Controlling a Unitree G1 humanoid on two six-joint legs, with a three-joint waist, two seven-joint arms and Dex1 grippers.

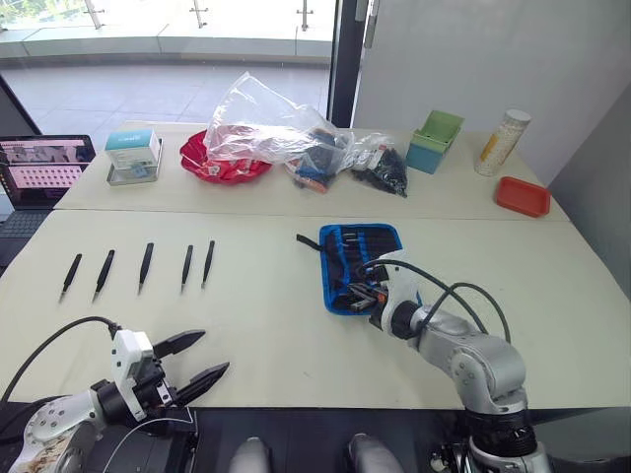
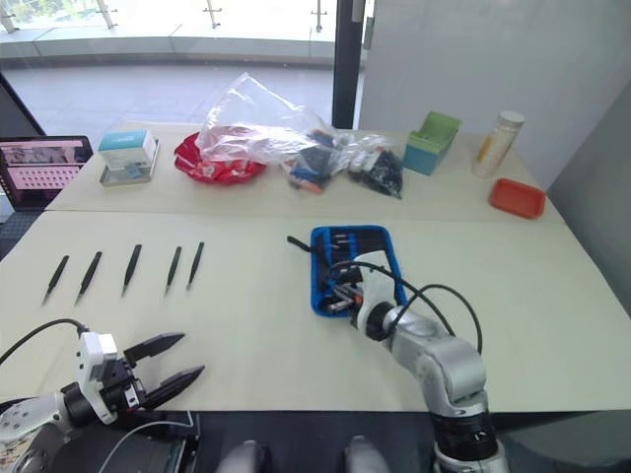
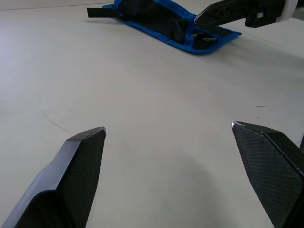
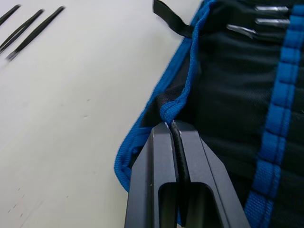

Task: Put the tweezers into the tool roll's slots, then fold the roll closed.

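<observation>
Right claw (image 4: 173,124): pinched shut on the tool roll's (image 1: 360,258) blue edge
Left claw (image 1: 202,357): wide open, empty, low over bare bench (image 1: 266,325)
Tweezers (image 1: 146,264): five in a row, well left of roll
Risk: lifting may fold roll shut before loading
Arm: right forearm low, reaching forward

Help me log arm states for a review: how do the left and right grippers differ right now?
The left gripper has its fingers spread wide and holds nothing; the right gripper has its fingers shut on the tool roll's blue edge. The left gripper hovers over bare table near the front edge, apart from the tweezers; the right gripper is at the roll. Both have two black fingers.
</observation>
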